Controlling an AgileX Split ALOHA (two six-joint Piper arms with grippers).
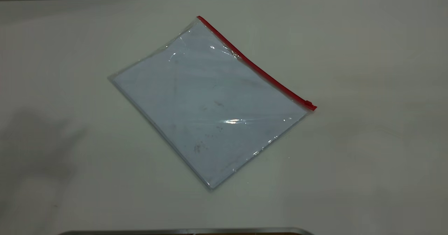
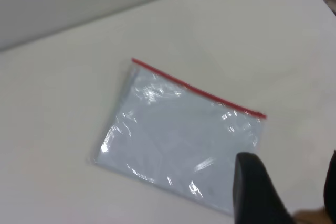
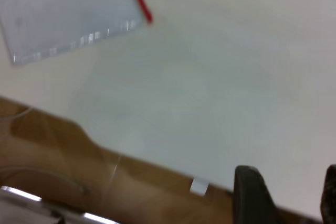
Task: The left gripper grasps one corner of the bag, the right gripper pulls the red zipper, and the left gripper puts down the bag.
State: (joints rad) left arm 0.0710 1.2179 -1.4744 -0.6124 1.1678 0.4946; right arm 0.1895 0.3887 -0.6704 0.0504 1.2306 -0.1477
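Nothing done yet, as far as I'm judging: the bag (image 1: pixel 210 102) is lying flat on the desk (image 1: pixel 367 158), no corner lifted, and the zipper (image 1: pixel 257 67) is looking closed w/ its slider (image 1: pixel 309 105) sitting at the 3 o'clock end of the red strip in the exterior view. All three steps are still left: corner grab, zip pull, put-down.

In the exterior view the bag is sitting diamond-wise near desk centre, red edge running from 12 o'clock down to 3 o'clock. Neither of my tools is showing there.

My left tool (image 2: pixel 286 192) is hanging high over the desk, well away from the bag (image 2: pixel 178 135), w/ one finger (image 2: pixel 254 190) overlapping the bag's nearest corner in the wrist view; not touching it, I'm judging. Fingers are spread apart, gripping nothing.

My right tool (image 3: pixel 286 195) is sitting well apart from the bag (image 3: pixel 68 14), out past the desk's edge, w/ the zipper's end (image 3: pixel 140 1) far off across bare desk. It's also released, fingers apart, nothing between them.

Left goes first, so I'm needing that tool down onto a corner before right is moving in.
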